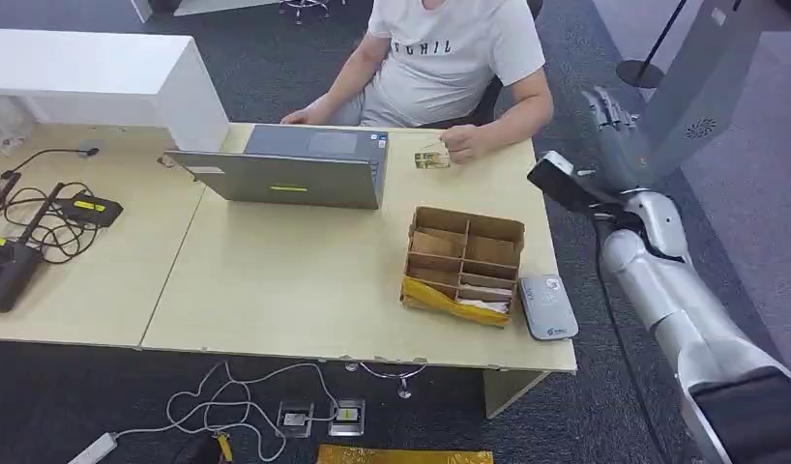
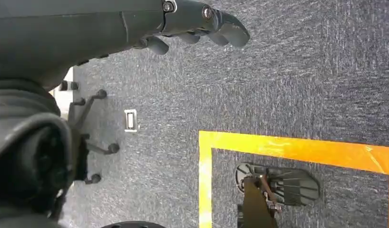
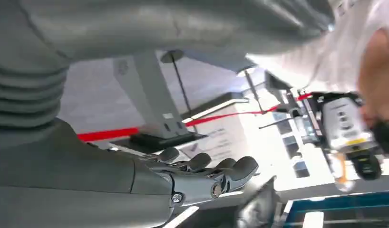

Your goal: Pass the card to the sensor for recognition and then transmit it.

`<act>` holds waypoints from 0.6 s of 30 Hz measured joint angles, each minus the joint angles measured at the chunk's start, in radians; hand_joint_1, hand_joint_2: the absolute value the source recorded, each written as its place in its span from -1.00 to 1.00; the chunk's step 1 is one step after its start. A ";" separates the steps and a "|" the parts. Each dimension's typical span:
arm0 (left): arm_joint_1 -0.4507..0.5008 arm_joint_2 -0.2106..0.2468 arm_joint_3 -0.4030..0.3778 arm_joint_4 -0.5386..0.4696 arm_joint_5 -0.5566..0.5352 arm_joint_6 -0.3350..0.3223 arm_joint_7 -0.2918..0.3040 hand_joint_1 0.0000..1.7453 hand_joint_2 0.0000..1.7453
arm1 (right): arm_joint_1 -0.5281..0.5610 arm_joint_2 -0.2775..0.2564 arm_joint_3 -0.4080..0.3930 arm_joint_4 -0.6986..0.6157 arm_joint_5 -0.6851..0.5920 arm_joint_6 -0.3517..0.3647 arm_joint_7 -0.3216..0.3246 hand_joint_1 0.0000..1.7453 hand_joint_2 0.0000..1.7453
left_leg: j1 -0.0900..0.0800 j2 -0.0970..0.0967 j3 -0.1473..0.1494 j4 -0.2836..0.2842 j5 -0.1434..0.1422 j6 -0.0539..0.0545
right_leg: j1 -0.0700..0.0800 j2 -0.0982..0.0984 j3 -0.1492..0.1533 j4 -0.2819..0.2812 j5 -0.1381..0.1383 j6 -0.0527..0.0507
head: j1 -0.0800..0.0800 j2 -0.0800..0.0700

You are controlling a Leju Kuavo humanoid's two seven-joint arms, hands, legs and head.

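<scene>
Card (image 1: 431,159) is held in a person's fingers just above the desk; it looks thin, light, stiff. Best pinched by an edge. Right hand (image 1: 612,130) is open and holds nothing; left hand (image 2: 202,23) too.

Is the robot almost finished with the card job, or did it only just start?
Nearly finished, by the look of it. The card is held in the person's fingers just above the table, so it seems to be already handed over. The robot's right hand is raised beside the table and holds nothing. The sensor sits beside the cardboard box. The left hand hangs over the floor. Whether more cards follow cannot be told.
</scene>
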 joint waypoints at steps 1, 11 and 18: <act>0.000 0.000 0.000 0.000 0.000 0.000 0.000 -1.00 -1.00 | -0.006 -0.003 -0.004 0.006 -0.009 0.002 0.000 -1.00 -1.00 | 0.000 0.000 0.000 0.000 0.000 0.000 | 0.000 0.000 0.000 0.000 0.000 0.000 | 0.000 0.000; 0.001 0.002 -0.008 0.000 -0.003 0.000 -0.003 -1.00 -1.00 | -0.013 -0.167 -0.150 0.198 -0.181 0.043 0.125 -1.00 -1.00 | 0.000 0.000 -0.001 0.001 -0.001 0.000 | 0.000 0.000 -0.001 0.000 0.000 0.000 | 0.000 0.000; -0.001 0.002 -0.008 0.000 -0.003 -0.013 -0.005 -1.00 -1.00 | -0.005 -0.243 -0.215 0.263 -0.256 0.093 0.266 -1.00 -1.00 | 0.000 -0.002 0.000 0.001 0.000 0.000 | 0.000 -0.002 -0.001 0.000 0.000 0.000 | -0.001 0.000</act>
